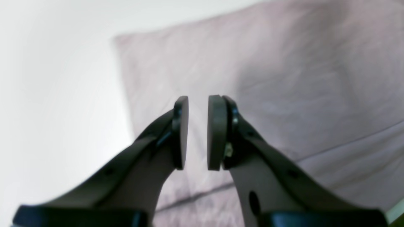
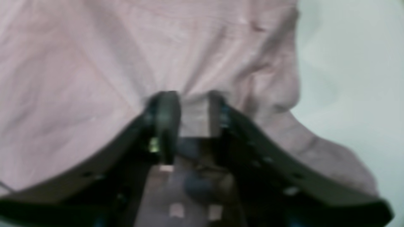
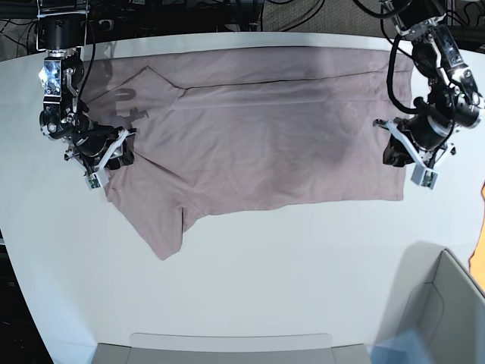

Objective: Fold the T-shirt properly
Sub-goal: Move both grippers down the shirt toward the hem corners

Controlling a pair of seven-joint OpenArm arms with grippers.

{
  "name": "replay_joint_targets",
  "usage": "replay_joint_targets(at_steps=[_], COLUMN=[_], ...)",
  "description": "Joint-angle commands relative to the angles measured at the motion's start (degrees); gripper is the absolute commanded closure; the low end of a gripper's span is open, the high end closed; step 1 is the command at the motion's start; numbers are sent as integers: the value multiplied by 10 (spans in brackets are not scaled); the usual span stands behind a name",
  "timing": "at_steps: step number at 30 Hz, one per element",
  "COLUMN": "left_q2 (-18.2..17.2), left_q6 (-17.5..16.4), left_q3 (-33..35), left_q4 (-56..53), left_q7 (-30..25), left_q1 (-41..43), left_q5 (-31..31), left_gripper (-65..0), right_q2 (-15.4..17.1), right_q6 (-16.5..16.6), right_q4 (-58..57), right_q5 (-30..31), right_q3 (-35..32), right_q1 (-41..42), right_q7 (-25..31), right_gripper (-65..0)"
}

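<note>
The right hand (image 2: 191, 113) reaches up from the bottom edge, its two dark fingers (image 2: 165, 119) standing apart. A small fold of the T-shirt (image 2: 94, 72) sits bunched in the gap between them, and creases fan upward from that spot. The picture is too blurred to tell whether the pads press the cloth. The pinkish cloth lies ahead of the hand and to its left; pale tabletop (image 2: 353, 78) shows to its right, past the shirt's rumpled edge.

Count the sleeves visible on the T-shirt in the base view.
1. A short sleeve sticks out of the T-shirt toward the table's near edge, at the end by the right claw. The other sleeve may be folded under; none shows elsewhere.
</note>
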Motion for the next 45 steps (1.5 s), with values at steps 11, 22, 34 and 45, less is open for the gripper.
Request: replay_joint_targets(at_steps=[11,22,34,45], left_q2=[5,24,22,24], left_q6=[33,34,39,39], left_q3=[-4,12,27,28], left_q4=[-41,-84,-125,-126], left_q7=[-7,-33,-34,-34], left_q1=[-35,-35,-72,-83], left_q5=[-6,-6,-2,-2], left_gripper=[-119,-178,-177,-177], right_q2=[14,14,21,26], right_q6=[1,2,2,3], right_q4=[72,135,151,-242], right_q5=[-20,-20,6,17], right_q3=[4,4,42,-107], right_q1=[-35,-20,78,354], right_q7=[-97,-97,-97,1], right_gripper=[-237,-239,-239,-239])
